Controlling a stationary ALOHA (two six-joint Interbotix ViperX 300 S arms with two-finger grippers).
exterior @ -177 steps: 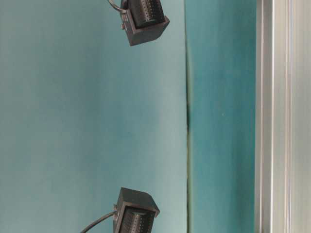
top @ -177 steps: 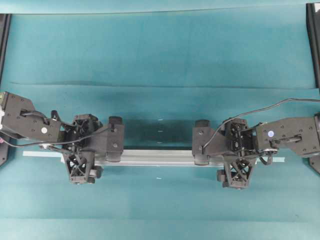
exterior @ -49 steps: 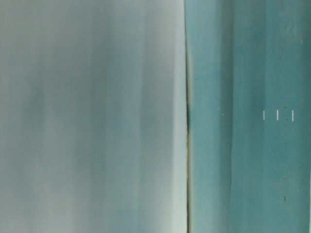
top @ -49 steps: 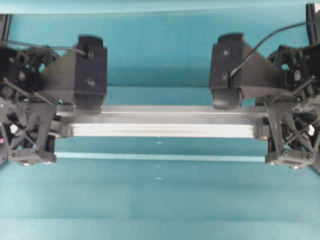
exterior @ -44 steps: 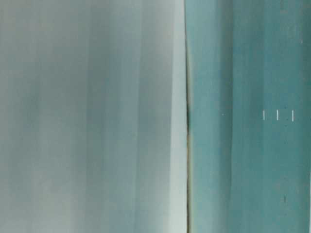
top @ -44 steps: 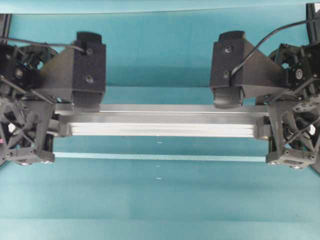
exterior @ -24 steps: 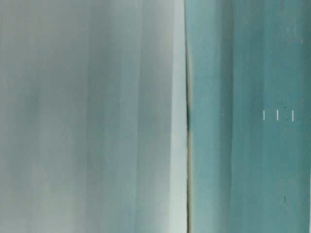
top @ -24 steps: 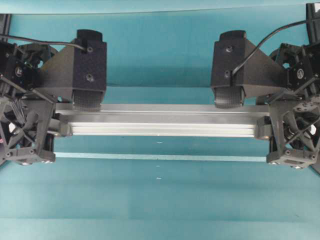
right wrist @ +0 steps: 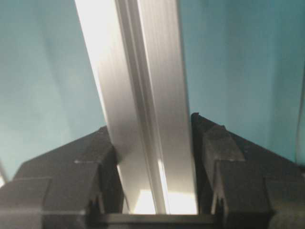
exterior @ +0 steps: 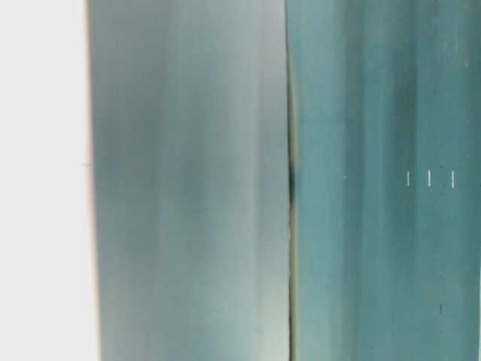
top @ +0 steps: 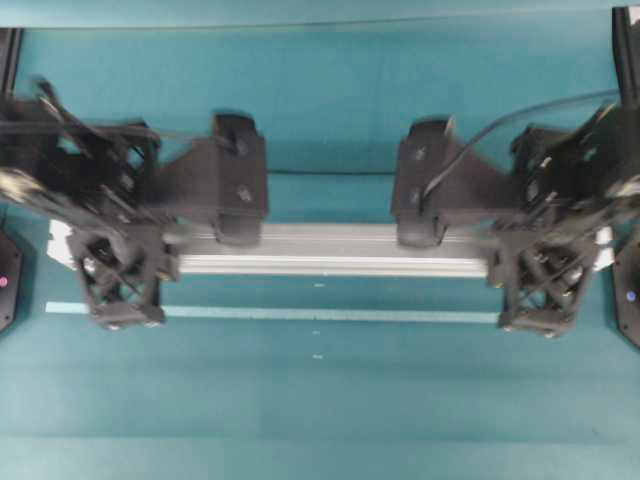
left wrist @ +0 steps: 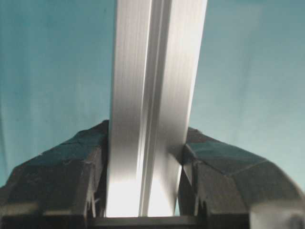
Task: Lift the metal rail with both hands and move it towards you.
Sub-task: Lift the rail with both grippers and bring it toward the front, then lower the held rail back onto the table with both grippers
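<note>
Metal rail [top: 325, 250]: being gripped near both ends, off the table. Jaws of left gripper [left wrist: 145, 157] and right gripper [right wrist: 155, 148] pressing on opposite long faces, closed on the bar, grooved face running straight out between the fingers [left wrist: 62, 176]. Paired hold near the ends likely keeping the long bar level and checking twist. Outward from the jaws: pale tape strip [top: 300, 314] lying on the near side, then bare teal table [top: 320, 420], offering room for travel toward the operator.

Robot lab bench: teal mat [top: 330, 80] (tick-marked), black frame [top: 626, 60].
</note>
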